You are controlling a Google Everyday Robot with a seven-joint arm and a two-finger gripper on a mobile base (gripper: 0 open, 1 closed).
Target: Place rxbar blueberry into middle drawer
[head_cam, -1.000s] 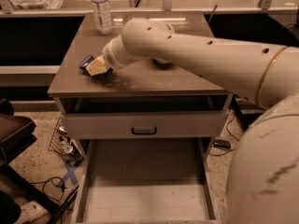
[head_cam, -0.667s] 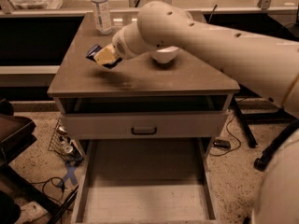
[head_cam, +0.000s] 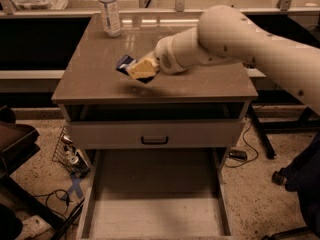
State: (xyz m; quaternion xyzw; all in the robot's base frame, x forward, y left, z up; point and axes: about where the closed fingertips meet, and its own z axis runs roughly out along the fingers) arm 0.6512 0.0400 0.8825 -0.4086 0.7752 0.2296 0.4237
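The rxbar blueberry (head_cam: 125, 63) hung just above the bench (head_cam: 210, 84), nearer its front-left corner, with the jaws of the gripper (head_cam: 142, 69) clamped on one end. It looked light, thin and slick-wrapped, so it might slip unless pinched across its flat faces. The middle drawer (head_cam: 155, 204) stood open below the front edge.

rxbar blueberry (head_cam: 124, 63): small, dark blue, tilted, held up over table top (head_cam: 90, 79) | gripper (head_cam: 141, 69): pinching it | middle drawer (head_cam: 155, 204): way below, pulled out, flat floor
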